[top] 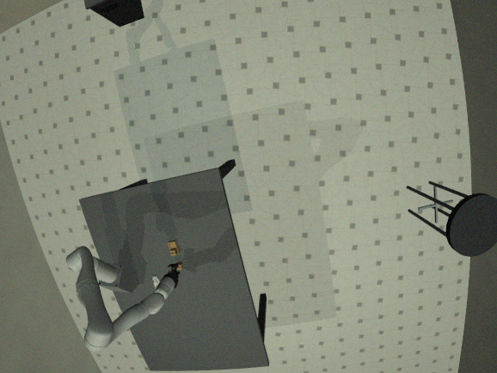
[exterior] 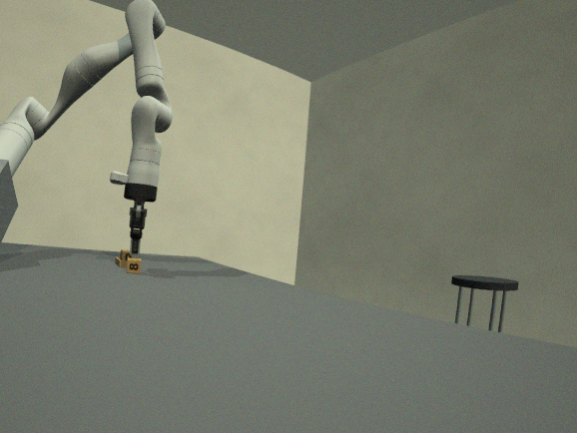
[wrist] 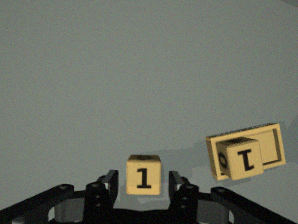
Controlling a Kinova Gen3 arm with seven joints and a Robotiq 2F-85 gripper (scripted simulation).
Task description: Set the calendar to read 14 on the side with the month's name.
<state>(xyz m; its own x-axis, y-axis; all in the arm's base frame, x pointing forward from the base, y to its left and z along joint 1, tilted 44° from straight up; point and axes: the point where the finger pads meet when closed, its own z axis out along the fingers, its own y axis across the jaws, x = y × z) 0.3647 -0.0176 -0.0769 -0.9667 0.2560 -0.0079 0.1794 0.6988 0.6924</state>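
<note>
Claw (top: pixel 174 266) (exterior: pixel 135 251) (wrist: pixel 143 181) of the Kinova arm (top: pixel 100 318) (exterior: pixel 145 50) is spread partway, pinching nothing; its fingers stand on either side of a loose wooden cube (top: pixel 180 266) (exterior: pixel 134 265) (wrist: pixel 143 176) in the wrist view, with a gap showing at each side; that cube sits on the grey table (top: pixel 202 309) (exterior: pixel 299 374) (wrist: pixel 75 75), outside the tray and near it, with a black 1 on its upper face and an 8, turned on its side, on the face towards the exterior view.

Wooden tray (top: pixel 169 247) (exterior: pixel 118 261) (wrist: pixel 211 157) rests on the table, its open side up; the other cube (top: pixel 174 251) (exterior: pixel 125 255) (wrist: pixel 246 160) is at one end of it, the remaining floor space showing beside it; this cube has a 1 on its upper face, upside down in the wrist view, and a 0 on a side face; whether it stands quite flat on the tray's floor I cannot tell; dark marks run along the tray's far long side in the wrist view, too small to read; a round black stool (top: pixel 475 225) (exterior: pixel 484 282) stands well apart from the table.
</note>
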